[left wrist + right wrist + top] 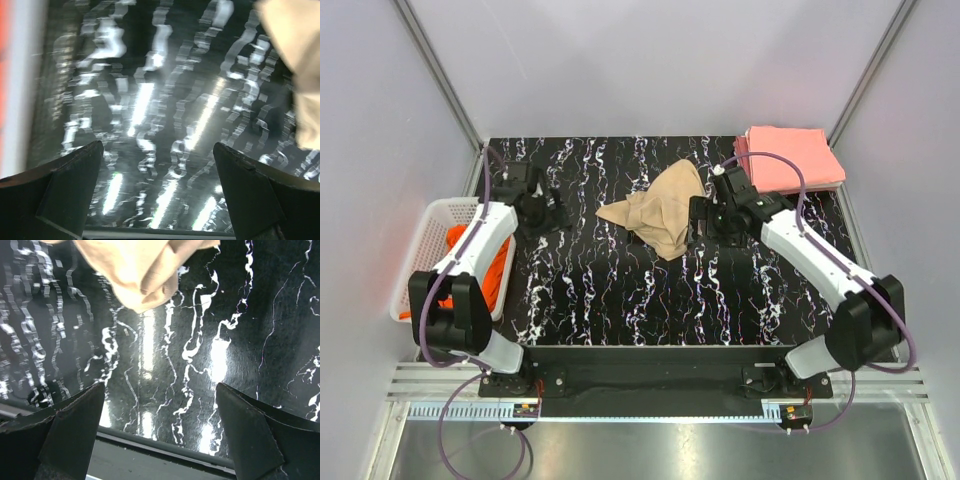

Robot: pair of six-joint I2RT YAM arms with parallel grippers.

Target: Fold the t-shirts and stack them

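A tan t-shirt (660, 210) lies crumpled on the black marbled table (620, 290), near its middle. A stack of folded salmon-pink t-shirts (788, 158) sits at the back right corner. An orange t-shirt (470, 262) lies in the white basket (420, 250) at the left. My left gripper (545, 212) is open and empty, left of the tan shirt; that shirt shows at the right edge of the left wrist view (295, 60). My right gripper (705, 222) is open and empty, just right of the tan shirt, which hangs into the top of the right wrist view (140, 270).
The basket's white rim (20, 75) runs along the left edge of the left wrist view. Grey walls enclose the table on three sides. The table's near edge (165, 447) shows under my right gripper (160, 390).
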